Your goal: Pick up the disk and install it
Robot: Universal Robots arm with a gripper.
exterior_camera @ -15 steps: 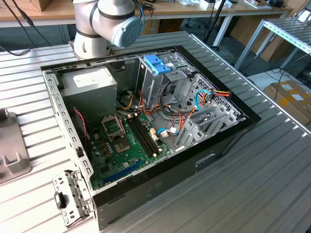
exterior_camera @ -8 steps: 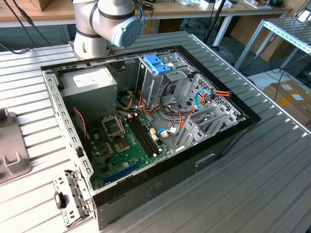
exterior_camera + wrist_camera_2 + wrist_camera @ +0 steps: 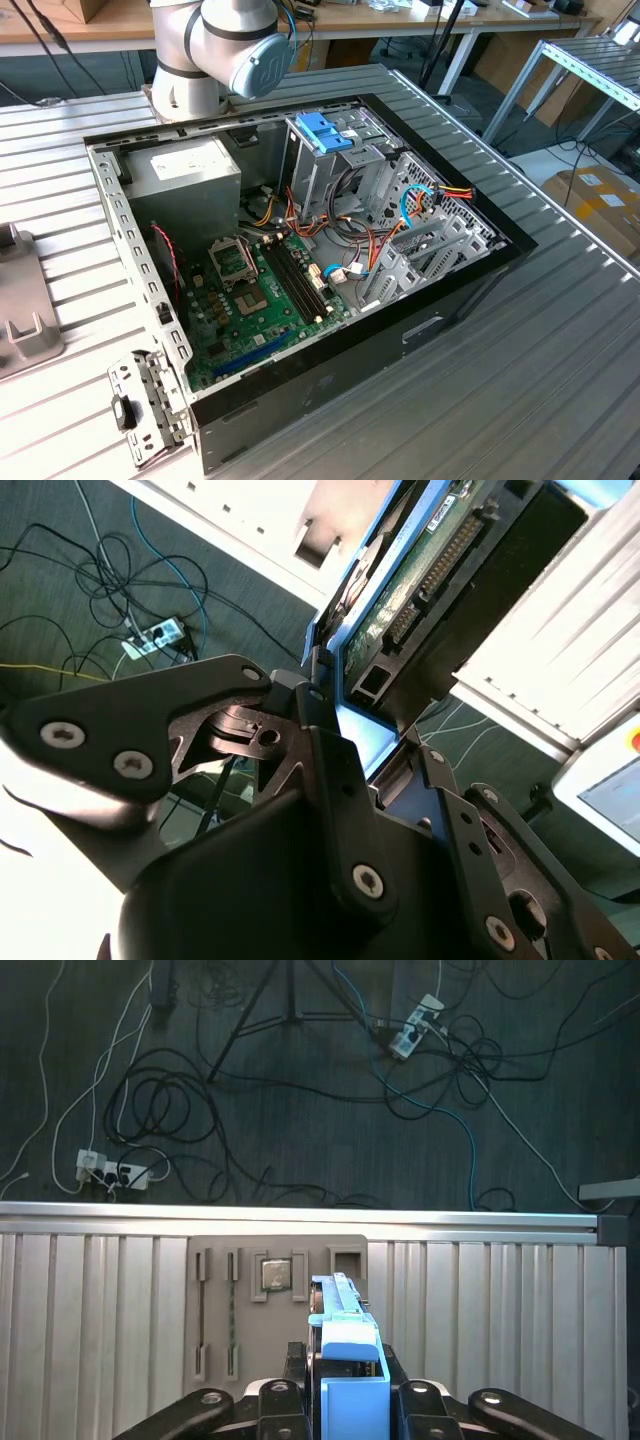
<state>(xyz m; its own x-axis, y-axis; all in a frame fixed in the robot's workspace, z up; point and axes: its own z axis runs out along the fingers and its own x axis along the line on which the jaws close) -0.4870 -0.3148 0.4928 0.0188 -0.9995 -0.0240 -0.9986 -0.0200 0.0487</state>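
Found the gripper (image 3: 348, 1392) pressed shut upon the disk (image 3: 345, 1345) in both wrist views, one finger against each broad face. Noted the disk standing on edge between the fingers, with its long axis running straight out from the palm and away from the wrist. Identified the light blue carrier rail along the edge facing the first wrist view, and the green circuit board with its connector row in the second wrist view. Observed a grey fixture plate (image 3: 270, 1330), set on the ribbed aluminium table (image 3: 90, 1300), directly beyond the disk. Could not tell whether the disk's far end touched that plate.

Located the open computer case (image 3: 400, 340) at the centre of the exterior view, with the blue bracket (image 3: 322, 130) atop the drive cage in the upper middle and the power-supply box (image 3: 185, 170) in the upper left. Judged the disk picked up but not yet installed. Ruled out any choice of nearer arm, given a single-arm rig.

Counted one gripper, one disk, one case, one blue bracket, one power-supply box, one fixture plate, and two power strips (image 3: 110, 1172) on the floor.
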